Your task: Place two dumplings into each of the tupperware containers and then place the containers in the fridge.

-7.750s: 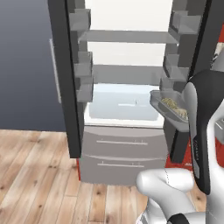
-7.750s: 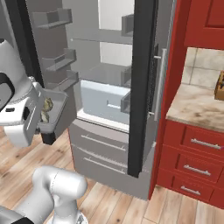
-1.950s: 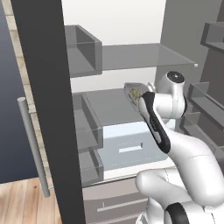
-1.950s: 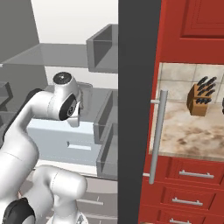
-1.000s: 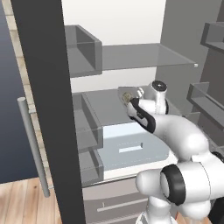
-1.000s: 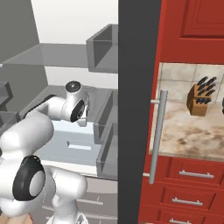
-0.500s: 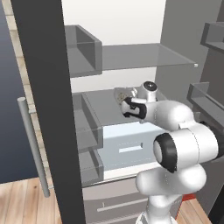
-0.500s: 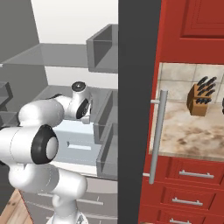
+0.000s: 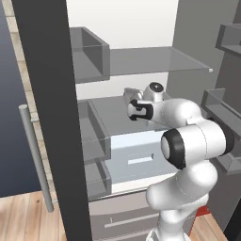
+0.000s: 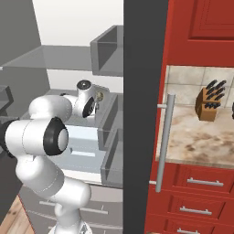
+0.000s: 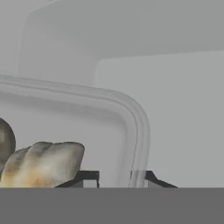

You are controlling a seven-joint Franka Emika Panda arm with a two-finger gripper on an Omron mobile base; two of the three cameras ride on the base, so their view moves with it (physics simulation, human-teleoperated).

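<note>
My gripper (image 11: pixel 116 178) reaches into the open fridge (image 9: pixel 141 61) over its middle shelf. It is shut on the rounded rim of a translucent grey tupperware container (image 11: pixel 131 113), and the rim runs between the two finger tips. A beige crinkled dumpling (image 11: pixel 43 162) lies inside the tray close to the fingers, with a second dumpling (image 11: pixel 4 140) cut off at the left edge. From the base views the container (image 9: pixel 127 94) (image 10: pixel 103 96) sits at shelf level just ahead of the gripper (image 9: pixel 131 106) (image 10: pixel 97 103).
A glass shelf (image 9: pixel 155 59) hangs close above the hand, and a pale drawer (image 9: pixel 141 157) lies below. Grey door bins (image 9: pixel 92 56) (image 10: pixel 107 45) flank the opening. The dark door edge (image 9: pixel 47 117) stands left. Red cabinets (image 10: pixel 196 27) and a knife block (image 10: pixel 209 103) are right.
Over the last second the hand has pushed a little deeper into the fridge with the container, and the arm's elbow has swung up.
</note>
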